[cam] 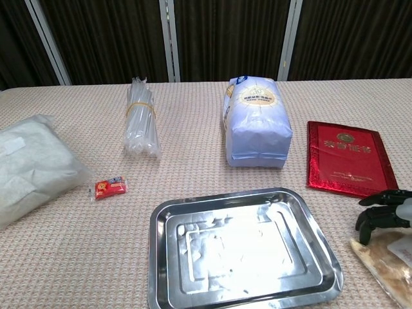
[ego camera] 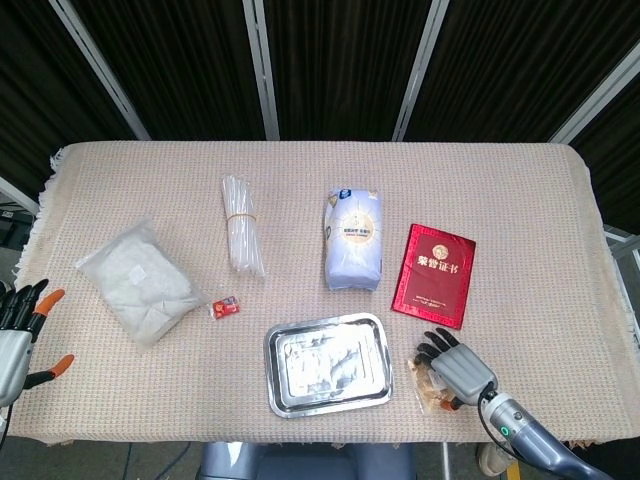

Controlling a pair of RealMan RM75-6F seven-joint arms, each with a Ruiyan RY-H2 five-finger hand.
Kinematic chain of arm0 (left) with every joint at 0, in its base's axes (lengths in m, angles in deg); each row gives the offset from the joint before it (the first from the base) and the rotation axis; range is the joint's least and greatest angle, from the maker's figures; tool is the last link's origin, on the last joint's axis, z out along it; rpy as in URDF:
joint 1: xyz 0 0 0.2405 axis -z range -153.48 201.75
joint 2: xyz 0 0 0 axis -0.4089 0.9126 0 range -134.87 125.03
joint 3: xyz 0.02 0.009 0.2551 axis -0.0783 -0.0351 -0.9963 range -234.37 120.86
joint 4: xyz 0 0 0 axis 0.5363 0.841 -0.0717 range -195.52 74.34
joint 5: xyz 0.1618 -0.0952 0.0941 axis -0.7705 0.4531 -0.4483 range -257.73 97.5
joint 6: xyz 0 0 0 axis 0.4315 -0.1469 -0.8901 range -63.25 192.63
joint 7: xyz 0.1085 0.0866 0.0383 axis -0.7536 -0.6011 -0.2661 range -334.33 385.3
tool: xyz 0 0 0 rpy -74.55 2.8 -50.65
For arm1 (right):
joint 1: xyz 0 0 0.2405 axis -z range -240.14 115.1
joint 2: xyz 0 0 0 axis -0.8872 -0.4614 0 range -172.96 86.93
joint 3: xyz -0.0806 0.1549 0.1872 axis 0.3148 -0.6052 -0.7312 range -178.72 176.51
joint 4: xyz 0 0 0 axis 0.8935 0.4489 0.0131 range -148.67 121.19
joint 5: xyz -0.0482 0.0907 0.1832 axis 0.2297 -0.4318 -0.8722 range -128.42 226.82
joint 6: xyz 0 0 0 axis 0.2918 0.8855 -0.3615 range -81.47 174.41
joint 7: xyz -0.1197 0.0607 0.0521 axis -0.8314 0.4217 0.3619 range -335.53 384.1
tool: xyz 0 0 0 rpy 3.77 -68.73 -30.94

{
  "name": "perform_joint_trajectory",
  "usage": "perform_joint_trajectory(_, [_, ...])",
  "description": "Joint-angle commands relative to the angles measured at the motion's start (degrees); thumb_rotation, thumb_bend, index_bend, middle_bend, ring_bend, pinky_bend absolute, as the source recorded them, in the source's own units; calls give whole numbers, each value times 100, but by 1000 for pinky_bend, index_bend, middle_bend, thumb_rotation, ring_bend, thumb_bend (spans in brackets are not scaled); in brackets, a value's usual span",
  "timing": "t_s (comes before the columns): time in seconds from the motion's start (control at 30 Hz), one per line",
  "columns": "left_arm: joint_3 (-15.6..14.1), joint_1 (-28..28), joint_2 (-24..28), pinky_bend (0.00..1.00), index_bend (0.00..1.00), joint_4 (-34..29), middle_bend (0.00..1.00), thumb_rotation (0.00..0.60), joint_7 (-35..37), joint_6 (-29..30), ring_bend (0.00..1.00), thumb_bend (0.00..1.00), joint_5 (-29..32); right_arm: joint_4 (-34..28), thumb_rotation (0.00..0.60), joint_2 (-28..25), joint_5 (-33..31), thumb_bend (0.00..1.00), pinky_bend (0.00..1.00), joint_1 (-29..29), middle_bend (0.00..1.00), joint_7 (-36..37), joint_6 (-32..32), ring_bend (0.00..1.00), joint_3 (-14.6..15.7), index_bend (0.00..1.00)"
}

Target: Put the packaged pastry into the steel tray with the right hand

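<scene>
The packaged pastry [ego camera: 424, 381], a clear packet of pale brown pieces [cam: 385, 271], lies on the cloth just right of the steel tray [ego camera: 327, 397]. My right hand [ego camera: 456, 368] lies on top of the packet and covers most of it. Its dark fingers [cam: 372, 217] curl down over the packet's far-left edge. The thumb is hidden, so a grip does not show. The steel tray [cam: 161, 257] holds nothing. My left hand [ego camera: 20, 328] hangs at the table's left edge, fingers apart, holding nothing.
A red booklet [ego camera: 434, 273] lies just beyond my right hand. A blue-white bag [ego camera: 354, 238] stands behind the tray. Further left are a bundle of clear tubes [ego camera: 241, 224], a small red packet [ego camera: 224, 308] and a white plastic bag [ego camera: 138, 280].
</scene>
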Motion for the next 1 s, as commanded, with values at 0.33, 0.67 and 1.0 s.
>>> perform_joint_trajectory(0.33, [5, 26, -68, 0, 127, 111, 0, 600, 102, -51, 0, 172, 27, -317, 600, -125, 355, 92, 379, -274, 403, 254, 432, 284, -258, 521])
perform_joint_trajectory(0.67, [3, 30, -121, 0, 126, 235, 0, 600, 191, -113, 0, 171, 110, -934, 600, -22, 307, 92, 386, -910, 403, 638, 338, 292, -883, 513])
perform_joint_trajectory(1.0, [4, 32, -132, 0, 126, 320, 0, 600, 249, -169, 0, 171, 190, -1088, 600, 588, 165, 92, 389, -1490, 401, 354, -87, 292, -1163, 509])
